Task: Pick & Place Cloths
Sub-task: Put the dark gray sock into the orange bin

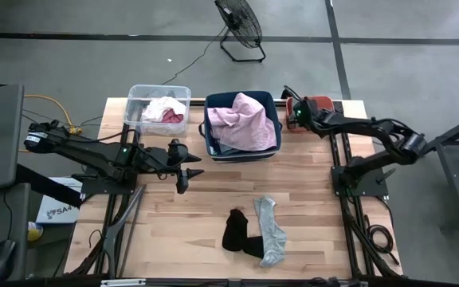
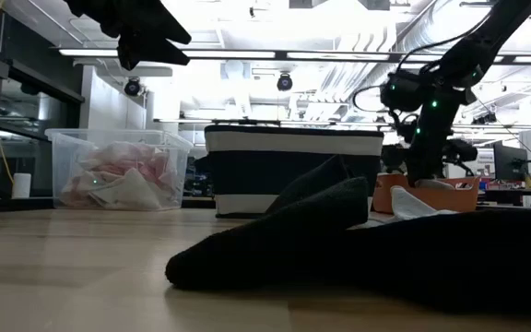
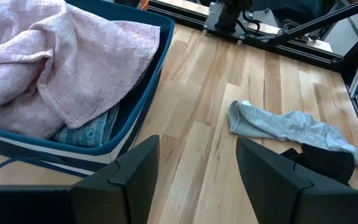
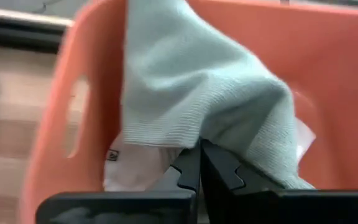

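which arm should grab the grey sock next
Left, probably. The left gripper is open and empty above the table, nearer the grey sock. The right gripper is over the coral bin, shut on a pale cloth.

3 bins (image 1: pixel 241 151) line the table's far edge; 2 socks (image 1: pixel 255 229) lie side by side nearer the front.

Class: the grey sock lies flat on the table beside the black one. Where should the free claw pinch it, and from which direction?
Pinch the grey sock at its far end, the end clear of the black sock, coming straight down. It lies flat, and its near half touches the black sock. The open left claw is nearest.
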You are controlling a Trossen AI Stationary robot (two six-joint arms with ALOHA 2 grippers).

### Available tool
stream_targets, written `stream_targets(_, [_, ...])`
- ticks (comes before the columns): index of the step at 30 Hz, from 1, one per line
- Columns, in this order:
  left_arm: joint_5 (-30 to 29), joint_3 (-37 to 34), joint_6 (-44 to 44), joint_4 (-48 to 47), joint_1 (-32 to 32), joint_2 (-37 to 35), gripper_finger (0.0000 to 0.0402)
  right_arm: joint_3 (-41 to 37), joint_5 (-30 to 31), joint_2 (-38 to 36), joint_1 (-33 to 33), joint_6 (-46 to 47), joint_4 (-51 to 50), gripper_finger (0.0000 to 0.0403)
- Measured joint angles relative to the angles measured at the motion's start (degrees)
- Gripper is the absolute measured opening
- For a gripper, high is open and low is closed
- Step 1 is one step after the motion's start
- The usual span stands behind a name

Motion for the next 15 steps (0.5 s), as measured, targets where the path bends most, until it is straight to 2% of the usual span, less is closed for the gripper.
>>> stream_targets(8, [0.0,0.0,0.0,0.0,0.0,0.0,0.0207,0.0,4.3,-7.3,1.8,-0.5,1.6,0.0003])
stream_targets(15, [0.0,0.0,0.0,0.0,0.0,0.0,0.0207,0.0,4.4,-6.6,1.5,-4.2,10.8,0.0003])
